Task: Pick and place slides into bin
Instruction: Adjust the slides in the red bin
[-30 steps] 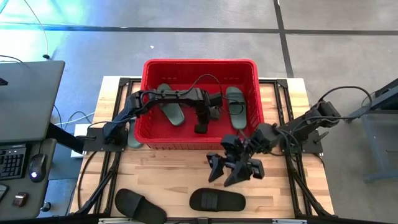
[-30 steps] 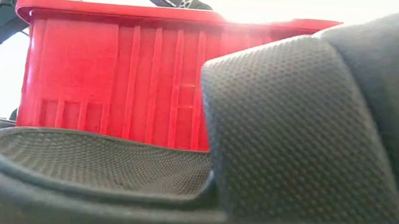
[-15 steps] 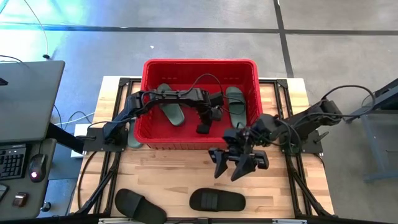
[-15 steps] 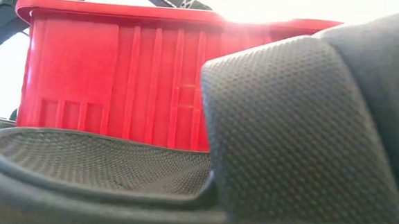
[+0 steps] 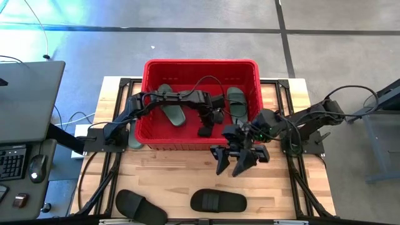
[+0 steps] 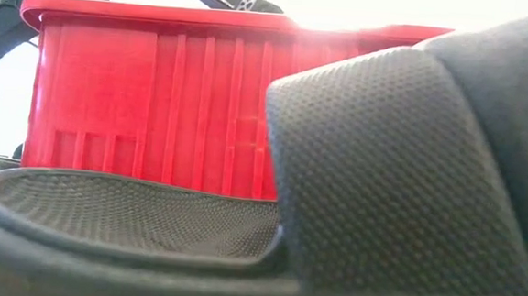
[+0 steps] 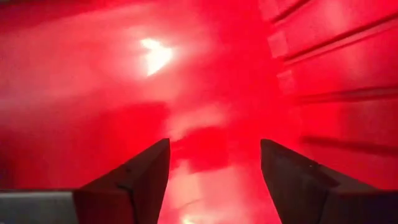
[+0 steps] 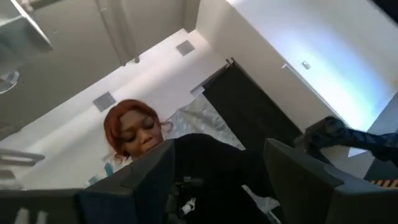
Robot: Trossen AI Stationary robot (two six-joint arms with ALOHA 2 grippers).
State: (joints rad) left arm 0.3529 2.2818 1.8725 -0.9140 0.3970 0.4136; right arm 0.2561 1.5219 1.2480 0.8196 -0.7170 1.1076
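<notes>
Right gripper low of centre in the high view, over bare table just below the bin's front wall, fingers spread apart, nothing between them; arm stretched in from the right edge, wrist camera turned up toward a person in the room. Left gripper down inside the bin, fingers apart over the red floor, arm bent in over the left wall.

Two black slides near the lower edge: one lying left-to-right at lower centre, other at lower left, slanted, one end lower right. Two green slides inside the bin: one slanted, long axis running upper left to lower right; other nearly top-to-bottom by the right wall. Another green slide partly hidden outside the bin's left wall.
</notes>
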